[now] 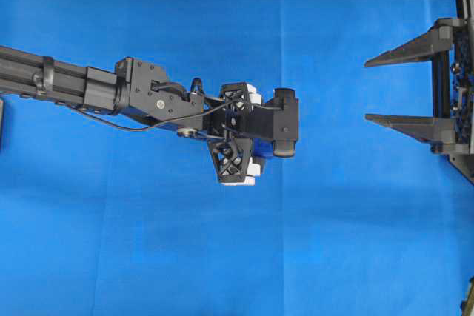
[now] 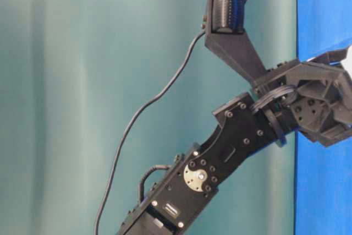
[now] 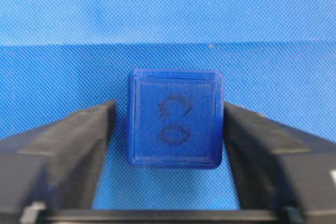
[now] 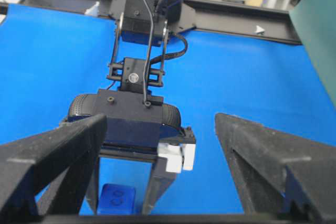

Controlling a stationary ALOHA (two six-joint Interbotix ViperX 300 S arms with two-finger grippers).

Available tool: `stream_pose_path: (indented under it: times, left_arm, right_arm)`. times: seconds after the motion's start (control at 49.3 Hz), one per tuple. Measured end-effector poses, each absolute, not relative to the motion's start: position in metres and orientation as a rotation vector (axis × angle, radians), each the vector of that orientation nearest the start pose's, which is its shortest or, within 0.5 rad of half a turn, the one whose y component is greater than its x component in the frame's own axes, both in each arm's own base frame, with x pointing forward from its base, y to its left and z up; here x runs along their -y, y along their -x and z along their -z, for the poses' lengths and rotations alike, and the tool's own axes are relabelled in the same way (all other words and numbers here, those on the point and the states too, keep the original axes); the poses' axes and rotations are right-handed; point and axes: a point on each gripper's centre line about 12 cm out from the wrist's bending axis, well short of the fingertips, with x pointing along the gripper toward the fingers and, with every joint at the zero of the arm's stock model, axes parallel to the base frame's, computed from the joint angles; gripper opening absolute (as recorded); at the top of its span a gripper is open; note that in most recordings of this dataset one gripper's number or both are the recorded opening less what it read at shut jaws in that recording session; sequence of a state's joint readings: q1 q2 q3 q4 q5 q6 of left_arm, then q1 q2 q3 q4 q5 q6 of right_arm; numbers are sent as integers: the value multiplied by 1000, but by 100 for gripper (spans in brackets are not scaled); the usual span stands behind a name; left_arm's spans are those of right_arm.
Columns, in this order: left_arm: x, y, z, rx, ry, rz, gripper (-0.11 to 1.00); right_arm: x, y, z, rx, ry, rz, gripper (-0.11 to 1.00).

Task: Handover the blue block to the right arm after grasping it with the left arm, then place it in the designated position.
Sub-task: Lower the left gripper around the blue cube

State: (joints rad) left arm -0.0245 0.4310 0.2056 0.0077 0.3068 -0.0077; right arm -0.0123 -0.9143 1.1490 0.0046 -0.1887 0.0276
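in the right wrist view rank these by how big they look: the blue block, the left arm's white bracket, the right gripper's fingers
1. Right gripper's fingers: largest, but nearest the camera, so inflated.
2 and 3. White bracket and blue block: look about alike; the block is partly hidden, so I will not rank them.

overhead: straight down on the blue counter (image 1: 222, 257), both arms in frame | table-level: close, side-on at left arm (image 2: 220, 152) | left wrist: very near, between its fingers onto blue block (image 3: 175, 118) | right wrist: low, facing left arm; shares the block (image 4: 116, 199) with left wrist
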Motion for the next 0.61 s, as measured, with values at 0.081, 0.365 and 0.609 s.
stream_pose_path:
  times: [0.081,0.365,0.609]
  left_arm:
    - [12,-490,-101,-943,-17,24,46]
    - [13,-490,-100,-945,-15,24,46]
    - [13,-486,-123,-942,-15,24,46]
  right_arm:
    - [3,-209,-282,-46,-32,14,96]
    - [3,-209,-282,-47,-31,15,96]
    - [3,-209,-281,-49,-32,15,96]
